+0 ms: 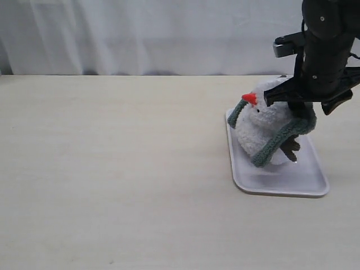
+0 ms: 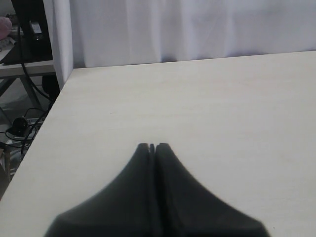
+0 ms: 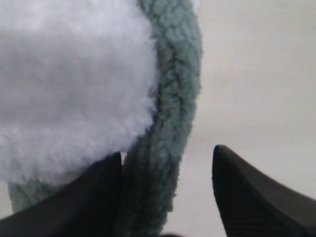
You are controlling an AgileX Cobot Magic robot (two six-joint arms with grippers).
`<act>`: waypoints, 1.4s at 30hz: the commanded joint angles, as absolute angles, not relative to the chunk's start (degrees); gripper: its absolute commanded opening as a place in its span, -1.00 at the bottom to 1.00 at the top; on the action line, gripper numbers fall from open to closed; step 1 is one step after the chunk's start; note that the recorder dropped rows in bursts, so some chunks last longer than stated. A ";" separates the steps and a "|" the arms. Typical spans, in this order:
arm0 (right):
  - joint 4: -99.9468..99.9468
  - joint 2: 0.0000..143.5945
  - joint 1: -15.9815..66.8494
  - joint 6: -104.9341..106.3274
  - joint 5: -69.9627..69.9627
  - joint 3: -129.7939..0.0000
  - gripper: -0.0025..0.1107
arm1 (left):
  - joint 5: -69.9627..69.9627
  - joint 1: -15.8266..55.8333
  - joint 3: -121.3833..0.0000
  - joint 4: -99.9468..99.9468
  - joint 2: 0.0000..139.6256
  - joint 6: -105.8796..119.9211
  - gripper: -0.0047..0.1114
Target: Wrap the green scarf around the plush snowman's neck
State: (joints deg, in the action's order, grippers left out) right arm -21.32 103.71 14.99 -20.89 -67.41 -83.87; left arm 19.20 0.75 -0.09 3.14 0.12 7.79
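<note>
The plush snowman (image 1: pixel 256 126) lies tipped on a white tray (image 1: pixel 281 187), its orange-red nose (image 1: pixel 249 98) pointing up and left. The green scarf (image 1: pixel 275 143) loops over its body from the neck side down toward the tray. My right gripper (image 1: pixel 298 109) reaches down onto the snowman from above. In the right wrist view my right gripper (image 3: pixel 167 152) is open, with the green scarf (image 3: pixel 175 74) running between its fingers, against one finger and next to the white fur (image 3: pixel 69 84). My left gripper (image 2: pixel 152 146) is shut over bare table, holding nothing, and is out of the exterior view.
A pale wooden table (image 1: pixel 112 169) stretches left of the tray. A white curtain (image 1: pixel 140 34) hangs behind it. The left wrist view shows the table's edge (image 2: pixel 54 106) with cables and a stand beyond it.
</note>
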 commanded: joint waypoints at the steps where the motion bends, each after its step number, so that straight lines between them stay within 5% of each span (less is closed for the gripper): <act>1: -22.73 99.30 14.69 -19.44 -68.62 -85.12 -0.02 | 18.51 0.99 0.00 3.55 0.00 7.69 -0.92; 14: -0.40 89.11 14.81 19.20 -69.96 -79.56 -0.06 | 18.51 0.99 0.00 3.55 0.00 7.69 -0.92; 30: -15.82 87.89 15.27 23.52 -62.92 -67.27 -0.14 | 18.51 0.99 0.00 3.55 0.00 7.69 -0.92; 42: -30.75 84.21 28.46 37.23 -61.35 -65.87 -0.14 | 18.51 0.99 0.00 3.55 0.00 7.69 -0.92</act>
